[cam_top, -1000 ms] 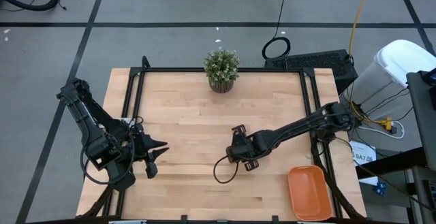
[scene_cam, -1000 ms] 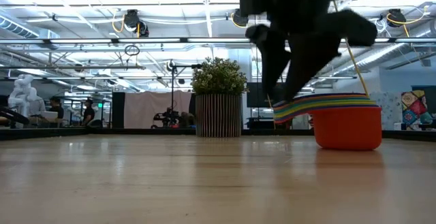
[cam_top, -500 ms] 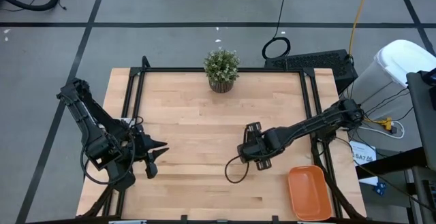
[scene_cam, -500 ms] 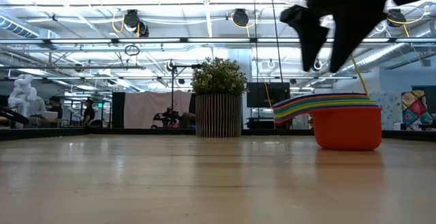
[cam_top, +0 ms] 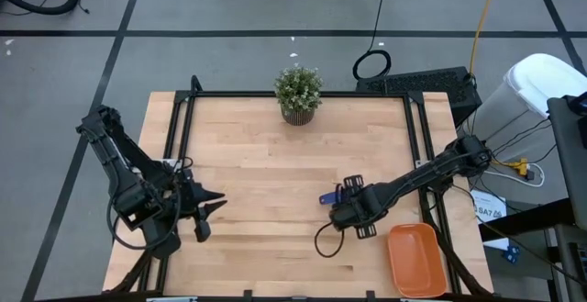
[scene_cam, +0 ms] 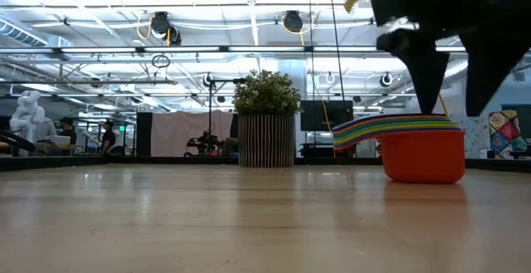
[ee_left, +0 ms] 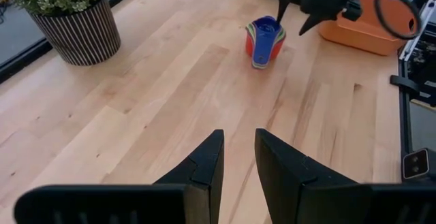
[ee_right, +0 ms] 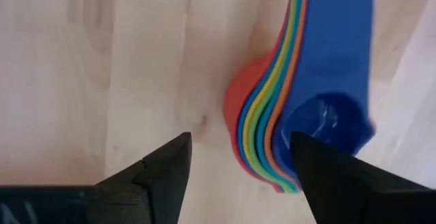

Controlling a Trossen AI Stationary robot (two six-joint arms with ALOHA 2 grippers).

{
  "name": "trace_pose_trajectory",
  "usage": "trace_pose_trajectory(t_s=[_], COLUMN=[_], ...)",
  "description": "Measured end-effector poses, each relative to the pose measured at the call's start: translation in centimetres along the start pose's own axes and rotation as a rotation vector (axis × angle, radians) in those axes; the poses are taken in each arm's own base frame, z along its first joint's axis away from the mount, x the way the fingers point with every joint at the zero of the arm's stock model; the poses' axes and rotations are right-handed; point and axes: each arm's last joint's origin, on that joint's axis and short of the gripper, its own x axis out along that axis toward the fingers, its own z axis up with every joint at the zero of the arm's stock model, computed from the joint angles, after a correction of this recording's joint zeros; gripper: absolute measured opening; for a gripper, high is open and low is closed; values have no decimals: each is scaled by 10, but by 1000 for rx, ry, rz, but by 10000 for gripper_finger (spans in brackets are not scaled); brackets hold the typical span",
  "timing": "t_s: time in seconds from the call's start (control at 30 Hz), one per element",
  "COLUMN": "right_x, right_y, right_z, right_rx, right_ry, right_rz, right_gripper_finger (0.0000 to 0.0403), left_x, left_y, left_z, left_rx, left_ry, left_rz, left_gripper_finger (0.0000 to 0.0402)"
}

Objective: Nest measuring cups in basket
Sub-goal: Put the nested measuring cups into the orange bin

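The right claw (ee_right: 235, 166) hovers, fingers apart and empty, directly above the nested measuring cups (ee_right: 300, 115) on the bench (cam_top: 257, 183). The basket (cam_top: 417, 261) lies near it. The left claw (ee_left: 235, 163), fingers slightly apart, waits well apart.

The nested measuring cups (cam_top: 332, 195) stand on the table (cam_top: 257, 164), left of the basket (cam_top: 417, 261).

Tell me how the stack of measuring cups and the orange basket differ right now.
The stack of measuring cups is many-coloured, red outermost and blue on top; the basket is plain orange. The stack sits mid-table below the open right gripper; the basket lies empty at the table's near right corner. The stack is small and round; the basket is wider and rectangular. Both rest on the wooden table.
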Motion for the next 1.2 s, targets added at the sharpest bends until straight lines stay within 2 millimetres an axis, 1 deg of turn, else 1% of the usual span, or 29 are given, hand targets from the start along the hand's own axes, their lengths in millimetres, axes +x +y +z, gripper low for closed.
trace_pose_trajectory(t_s=[0.2, 0.4, 0.9, 1.2], right_x=[18, 31, 33, 33], right_y=[0, 1, 2, 1], right_z=[-11, -17, -10, -8], right_rx=[3, 24, 24, 41], right_ry=[62, 62, -11, -26], right_rz=[-15, -29, -34, -37], right_gripper_finger=[242, 242, 241, 210], left_x=[-1, -1, -1, -1], left_y=[0, 0, 0, 0], left_z=[-1, -1, -1, -1], left_rx=[4, 4, -8, -9], left_ry=[1, 1, 0, 0], left_rz=[-5, -5, -5, -5], left_gripper_finger=[88, 88, 88, 88])
